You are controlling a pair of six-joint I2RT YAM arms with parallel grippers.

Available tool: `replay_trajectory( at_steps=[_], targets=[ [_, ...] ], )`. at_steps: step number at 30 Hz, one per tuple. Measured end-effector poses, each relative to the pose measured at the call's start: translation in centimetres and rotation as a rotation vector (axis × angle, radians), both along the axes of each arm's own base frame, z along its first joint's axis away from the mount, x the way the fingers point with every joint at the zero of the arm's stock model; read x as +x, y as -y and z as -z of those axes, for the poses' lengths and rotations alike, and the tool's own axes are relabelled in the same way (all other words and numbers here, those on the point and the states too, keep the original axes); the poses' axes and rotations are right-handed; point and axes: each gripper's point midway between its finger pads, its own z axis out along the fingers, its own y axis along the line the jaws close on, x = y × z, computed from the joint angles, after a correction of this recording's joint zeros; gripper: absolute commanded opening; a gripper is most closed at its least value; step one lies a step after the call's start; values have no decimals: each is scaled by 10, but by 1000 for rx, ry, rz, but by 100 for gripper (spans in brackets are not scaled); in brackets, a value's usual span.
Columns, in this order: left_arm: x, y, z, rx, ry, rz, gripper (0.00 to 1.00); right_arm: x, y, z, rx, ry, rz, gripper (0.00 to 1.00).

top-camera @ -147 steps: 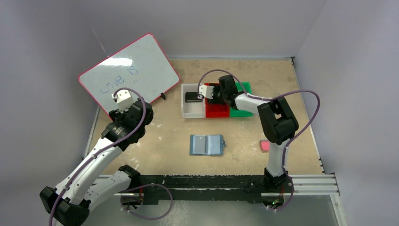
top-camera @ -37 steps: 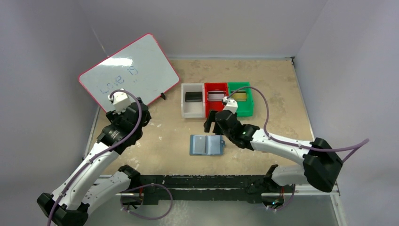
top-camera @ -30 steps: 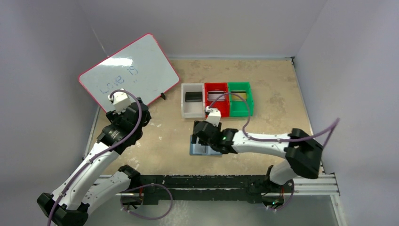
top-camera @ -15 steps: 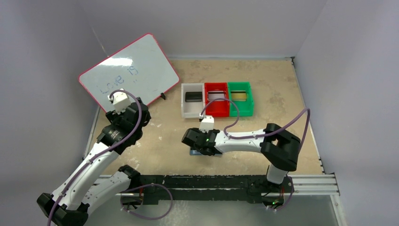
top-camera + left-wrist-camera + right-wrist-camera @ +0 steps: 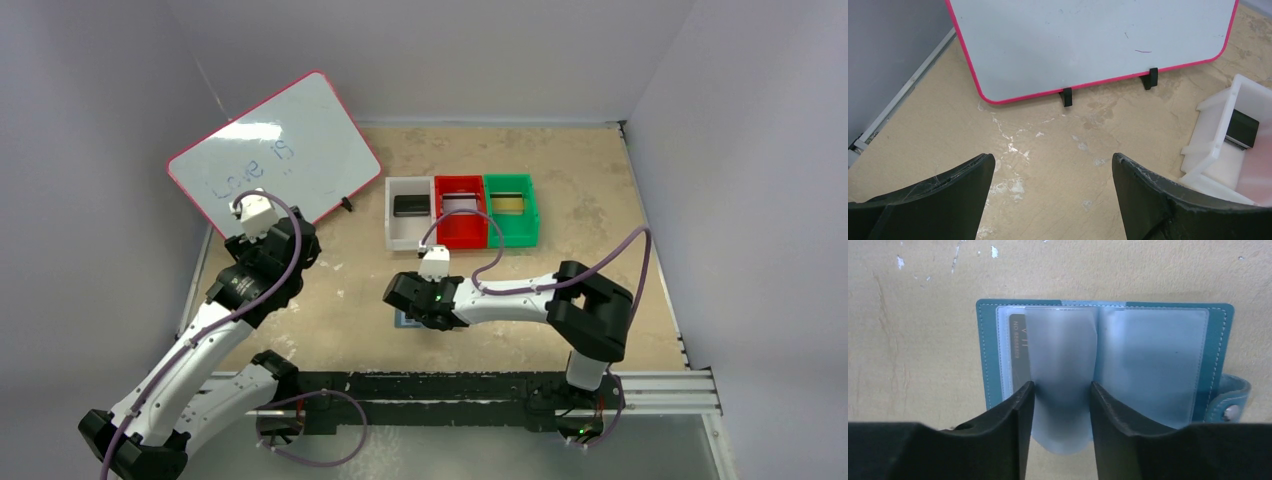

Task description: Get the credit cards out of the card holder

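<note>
Right wrist | right gripper (image 5: 1060,386) straddles clear sleeve (image 5: 1060,340) of card holder (image 5: 1216,340), jaws half-spread, pinch unconfirmed | purpose, likely: turn sleeve, expose credit card (image 5: 1017,355) | left gripper (image 5: 1053,162) spread wide, idle.

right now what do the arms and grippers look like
The left arm and right arm have white links, black joints and a looping purple cable each. Left gripper and right gripper have broad black fingers; the left's look scuffed.

I see a sandy-beige table (image 5: 340,290) with pale scuffs. On it stand a pink-edged whiteboard (image 5: 275,150), propped on black feet at far left, and a white bin (image 5: 408,240), red bin (image 5: 461,236) and green bin (image 5: 512,236) touching in a row. The card holder (image 5: 1148,360) lies open nearer the arm bases.
</note>
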Motion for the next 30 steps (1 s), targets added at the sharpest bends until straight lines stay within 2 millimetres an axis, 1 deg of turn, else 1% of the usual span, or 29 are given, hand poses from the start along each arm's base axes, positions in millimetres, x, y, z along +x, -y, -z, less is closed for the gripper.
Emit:
replay_trajectory(
  at_steps=[2,3,8,13,18,20,22,27,30],
  targets=[
    [0,0,0,0,-1,0,88,1,-3,-1,11,3,-1,38],
    [0,0,0,1,-2,0,88,1,-3,-1,12,5,-2,38],
    [1,1,3,4,-13,3,88,5,-7,0,46,6,-9,40],
    [2,4,5,-2,-23,16,88,6,-7,1,137,-13,-23,42],
    [2,13,9,-36,-37,55,88,7,-7,1,233,-36,-31,39],
    [4,22,11,-69,-42,87,87,9,-6,2,269,-45,-26,36],
    [5,35,16,-125,-49,134,87,13,-6,2,311,-52,-18,30],
    [8,78,35,-297,-76,272,86,16,-5,3,419,-70,-17,31],
    [8,105,50,-380,-122,364,85,14,-5,3,466,-73,-22,35]
  ],
)
